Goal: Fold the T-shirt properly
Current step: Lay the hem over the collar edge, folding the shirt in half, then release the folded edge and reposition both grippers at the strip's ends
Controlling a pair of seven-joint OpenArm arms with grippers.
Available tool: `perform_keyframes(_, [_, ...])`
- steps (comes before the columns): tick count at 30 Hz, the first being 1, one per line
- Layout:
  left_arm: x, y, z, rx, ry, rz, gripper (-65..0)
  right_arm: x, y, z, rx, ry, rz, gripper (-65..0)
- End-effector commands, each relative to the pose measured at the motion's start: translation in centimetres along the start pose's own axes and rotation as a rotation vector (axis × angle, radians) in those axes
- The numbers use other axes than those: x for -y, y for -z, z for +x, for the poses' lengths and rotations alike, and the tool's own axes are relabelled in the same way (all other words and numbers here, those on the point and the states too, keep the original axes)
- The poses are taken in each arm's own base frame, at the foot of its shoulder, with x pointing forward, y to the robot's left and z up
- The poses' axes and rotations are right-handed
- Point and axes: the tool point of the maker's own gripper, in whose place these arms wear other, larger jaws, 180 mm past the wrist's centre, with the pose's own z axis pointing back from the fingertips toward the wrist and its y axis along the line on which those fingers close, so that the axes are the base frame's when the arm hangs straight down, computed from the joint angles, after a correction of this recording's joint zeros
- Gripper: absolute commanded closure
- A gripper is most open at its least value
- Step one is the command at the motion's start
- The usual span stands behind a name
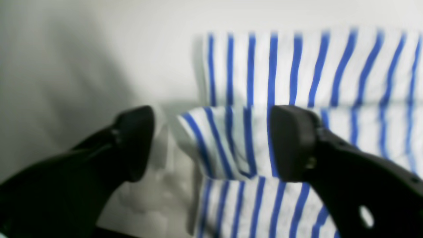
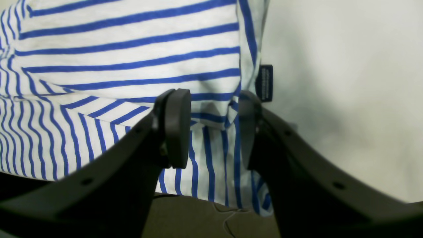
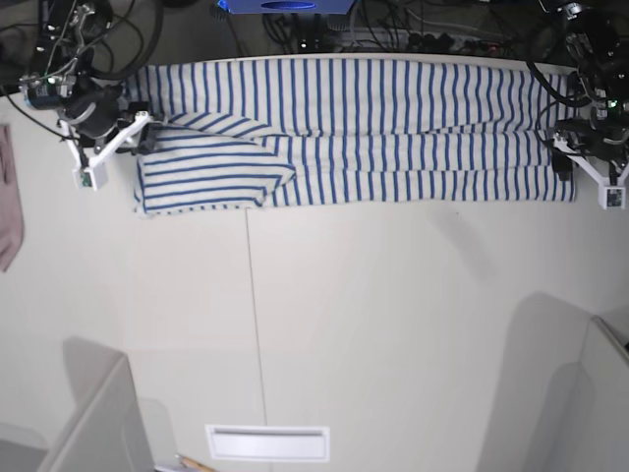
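White table (image 1: 82, 49) fills the left wrist view, where the left tool (image 1: 211, 142) stands open astride a raised fold of the T-shirt (image 1: 297, 72), not yet pinching it. Right wrist view: the right tool (image 2: 214, 129) is half-closed around the hem beside the dark label (image 2: 265, 82); whether it grips, I cannot tell. Base view shows the T-shirt (image 3: 393, 128) stretched along the top edge, a tool at each end, so the lengthwise fold seems underway and next calls for both to clamp and lift together.

White table (image 3: 373, 324) as landmark: thin seam line (image 3: 255, 324) runs down its surface left of centre. Pinkish cloth (image 3: 9, 202) lies at table's left edge, partly cut off by frame. White rectangular slot plate (image 3: 266, 442) near table's front edge, at seam's lower end. Tangle of dark cables (image 3: 393, 25) beyond table's far edge. Blue object (image 3: 285, 5) there too, partly out of frame.
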Motion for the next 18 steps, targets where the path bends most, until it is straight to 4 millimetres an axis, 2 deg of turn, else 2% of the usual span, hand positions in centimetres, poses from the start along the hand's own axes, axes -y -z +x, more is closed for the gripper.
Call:
perform_keyframes(1, [-0.8,-1.3,1.3,0.048,-0.003,0.033,-54.3,-0.1,-0.5,1.0,0.034,-0.022,0.004,-21.8])
perform_keyframes(3, [-0.9,-2.2,1.4,0.059,-0.039,0.051,-49.5,-0.6,-0.3,1.2,0.040,-0.025,0.017,-16.4])
perform_keyframes(4, [-0.5,-2.1,0.9,0.050,-0.057,0.042,-44.1,-1.5,0.0,1.3,0.042,-0.044,0.041,-11.6])
perform_keyframes(6, [0.3,-1.6,-0.2,0.024,-0.084,0.024,-26.8,-3.5,0.6,1.8,0.060,-0.090,0.091,0.0])
perform_keyframes(8, [0.8,-0.8,-1.4,-0.010,-0.118,0.006,-4.4,-5.4,1.1,1.9,0.070,-0.122,0.138,0.0])
perform_keyframes(9, [1.0,-0.2,-1.9,-0.025,-0.137,-0.002,0.0,-6.2,1.4,1.9,0.073,-0.132,0.155,0.0])
perform_keyframes(12, [1.3,1.7,-3.5,-0.086,-0.189,-0.022,0.0,-7.3,2.2,2.0,0.065,-0.144,0.185,0.0])
perform_keyframes(18, [1.4,3.8,-4.8,-0.058,-0.243,-0.033,0.0,-4.9,3.8,0.7,-0.003,-0.164,0.078,0.0])
